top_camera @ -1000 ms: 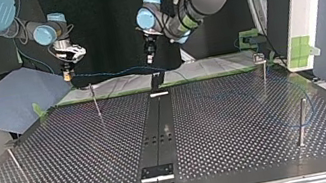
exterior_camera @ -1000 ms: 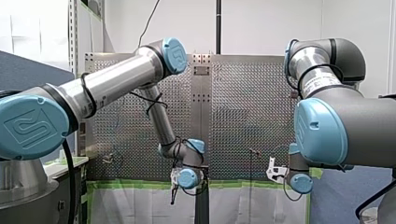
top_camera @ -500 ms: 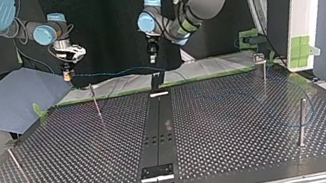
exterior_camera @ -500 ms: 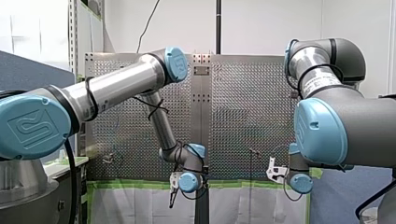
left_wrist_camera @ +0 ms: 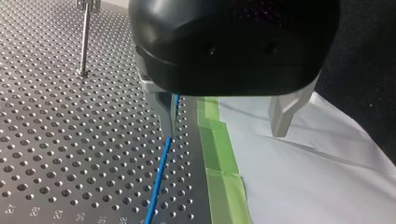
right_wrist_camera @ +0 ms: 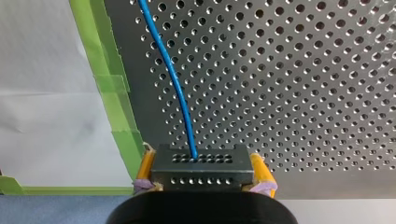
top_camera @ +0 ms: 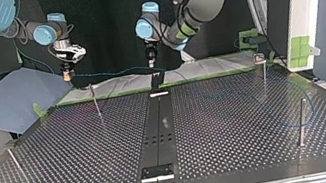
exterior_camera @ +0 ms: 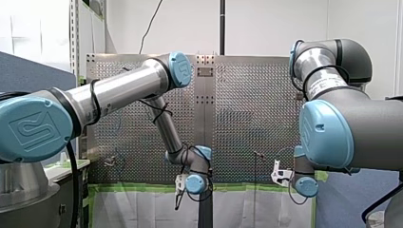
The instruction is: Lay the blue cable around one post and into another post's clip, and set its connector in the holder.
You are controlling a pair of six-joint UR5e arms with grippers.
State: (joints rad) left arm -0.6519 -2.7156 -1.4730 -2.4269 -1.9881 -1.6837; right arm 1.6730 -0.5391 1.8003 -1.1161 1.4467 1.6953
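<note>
Right wrist view: my right gripper (right_wrist_camera: 201,171) clamps the black perforated connector block (right_wrist_camera: 201,162) of the thin blue cable (right_wrist_camera: 179,93); my left gripper (left_wrist_camera: 225,130) is out of view.

You lose the thin blue cable (left_wrist_camera: 161,172) twice in the left wrist view: it slips behind the black body of my left gripper (left_wrist_camera: 226,130), and the picture's edge cuts its far run. In the right wrist view, the black perforated connector block (right_wrist_camera: 202,170) sits between the yellow pads (right_wrist_camera: 145,165).
</note>
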